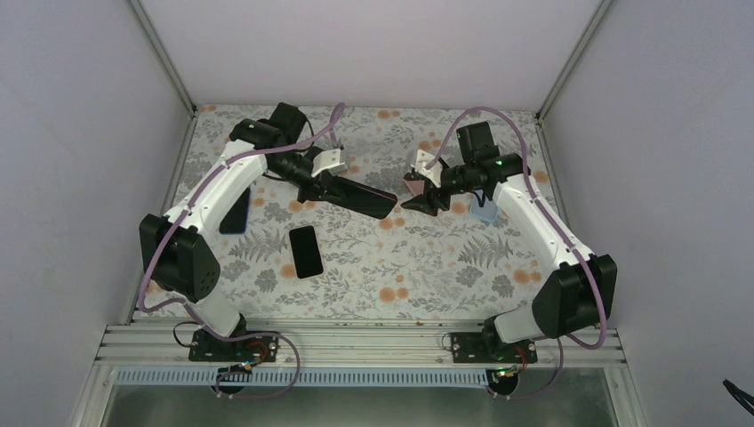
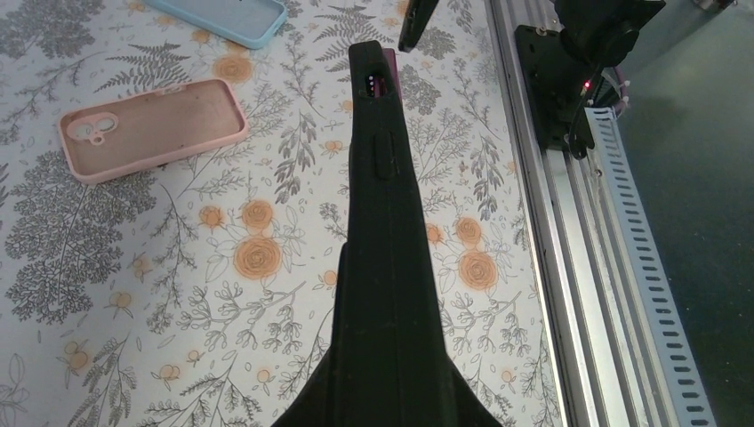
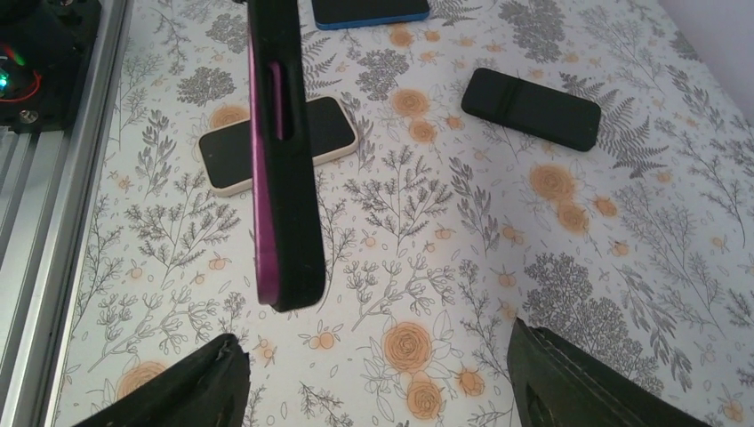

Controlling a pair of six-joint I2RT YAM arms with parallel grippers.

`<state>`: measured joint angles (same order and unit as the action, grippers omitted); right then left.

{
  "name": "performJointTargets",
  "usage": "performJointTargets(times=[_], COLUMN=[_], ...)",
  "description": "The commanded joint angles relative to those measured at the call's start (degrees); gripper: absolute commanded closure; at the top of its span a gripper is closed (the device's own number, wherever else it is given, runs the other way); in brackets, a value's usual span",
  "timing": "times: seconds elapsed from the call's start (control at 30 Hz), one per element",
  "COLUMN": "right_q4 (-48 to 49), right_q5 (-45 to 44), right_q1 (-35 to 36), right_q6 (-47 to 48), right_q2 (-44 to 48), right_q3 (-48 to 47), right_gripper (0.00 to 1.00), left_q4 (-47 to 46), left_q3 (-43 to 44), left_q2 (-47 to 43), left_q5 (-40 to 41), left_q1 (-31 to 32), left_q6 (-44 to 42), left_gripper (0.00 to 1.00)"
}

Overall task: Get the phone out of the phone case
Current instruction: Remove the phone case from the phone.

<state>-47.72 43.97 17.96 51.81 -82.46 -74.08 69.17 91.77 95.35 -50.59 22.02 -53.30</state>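
My left gripper (image 1: 327,189) is shut on a black phone case (image 1: 363,197) and holds it edge-on above the middle of the table. In the left wrist view the case (image 2: 384,205) stretches away from my left gripper (image 2: 389,267), and the purple phone (image 2: 377,85) shows through a cut-out near its far end. In the right wrist view the case (image 3: 286,151) hangs upright with the phone (image 3: 260,187) as a purple strip along its left edge. My right gripper (image 3: 378,387) (image 1: 414,192) is open, just short of the case's free end, touching nothing.
On the floral cloth lie a cream-cased phone (image 3: 333,133) (image 1: 305,251), a black phone (image 3: 533,108), a blue-edged phone (image 3: 369,11) (image 1: 236,212), an empty pink case (image 2: 151,129) and a light blue case (image 2: 222,18) (image 1: 485,211). An aluminium rail (image 1: 356,342) runs along the near edge.
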Motion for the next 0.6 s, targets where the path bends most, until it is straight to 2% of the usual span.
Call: performJointTargets(times=[0.0, 0.57], right_q4=[1.70, 8.85], right_q5=[1.44, -2.34], right_q1=[1.12, 1.12], right_q6=[-1.04, -4.24], right_q2=[0.28, -2.16], right_q3=[0.90, 0.90], right_gripper=[0.25, 0.28], left_q4=[-1.34, -0.87], left_q3=[1.65, 1.19], left_q2=[-0.71, -0.81], left_q5=[-3.75, -5.13], left_q1=[0.30, 0.96], left_q6=[0.39, 0.02], left_gripper=[0.98, 0.98])
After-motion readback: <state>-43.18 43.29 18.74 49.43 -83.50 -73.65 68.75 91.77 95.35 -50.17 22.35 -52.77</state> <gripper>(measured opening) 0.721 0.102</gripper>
